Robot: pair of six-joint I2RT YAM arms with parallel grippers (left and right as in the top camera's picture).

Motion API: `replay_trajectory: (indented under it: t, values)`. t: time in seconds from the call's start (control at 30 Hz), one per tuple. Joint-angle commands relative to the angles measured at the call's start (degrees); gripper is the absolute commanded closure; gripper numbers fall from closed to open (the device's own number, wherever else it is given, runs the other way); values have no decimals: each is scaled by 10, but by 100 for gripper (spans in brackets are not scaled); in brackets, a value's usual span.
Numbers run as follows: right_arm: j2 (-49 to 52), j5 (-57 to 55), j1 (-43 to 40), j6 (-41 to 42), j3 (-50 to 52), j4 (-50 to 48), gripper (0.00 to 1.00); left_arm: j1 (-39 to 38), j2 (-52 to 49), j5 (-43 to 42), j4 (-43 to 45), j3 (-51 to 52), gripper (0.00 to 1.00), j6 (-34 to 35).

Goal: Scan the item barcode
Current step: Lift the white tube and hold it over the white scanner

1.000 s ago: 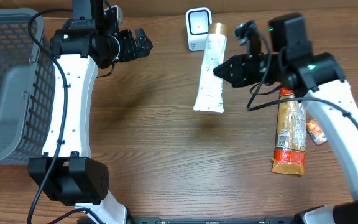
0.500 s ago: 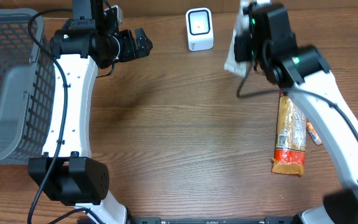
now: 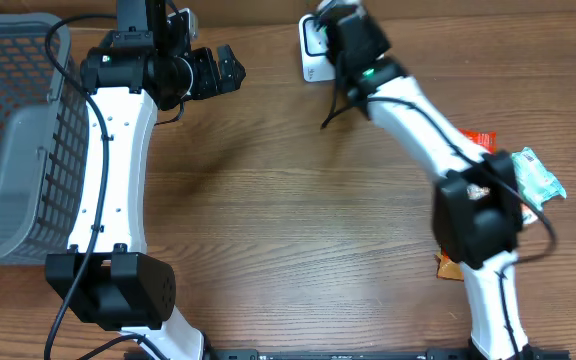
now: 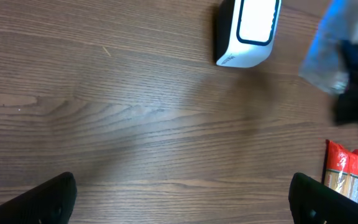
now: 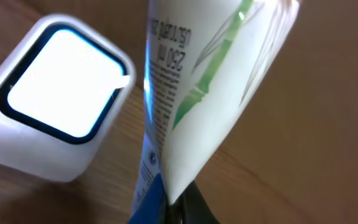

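The right jaws clench the white squeeze tube [image 5: 191, 93], just swung up to the lit barcode scanner [image 5: 58, 99], so a read looks imminent; the left jaws hang released.

From where I stand, the basket [image 3: 13, 130] sits at the far left edge of the surface [image 3: 288, 220]. The scanner [image 3: 313, 62] stands at the back, near the middle. The tube [image 5: 191, 93] hangs just beside it, on its right. Over on the right lie a packet [image 3: 478, 138] and a pouch [image 3: 540, 180] just beside it, both well apart from the scanner. Another pack [image 3: 448, 268] lies nearer the front, mostly under the right arm [image 3: 418, 120].
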State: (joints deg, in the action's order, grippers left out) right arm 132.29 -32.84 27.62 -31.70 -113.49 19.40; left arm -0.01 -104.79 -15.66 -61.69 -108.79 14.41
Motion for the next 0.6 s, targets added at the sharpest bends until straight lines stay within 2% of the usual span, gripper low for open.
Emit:
replay_trajectory:
  t: [0.0,0.13,0.57]
  values:
    - [18,-88,19,-173,-14,-66,96,-1,0,0,2,-1,0,-11]
    - [50,-100,26,-213,-14,-107,96,-1,0,0,2,-1,0,-11]
    - [53,-101,35,-212,-14,-122,96,-1,0,0,2,-1,0,-11]
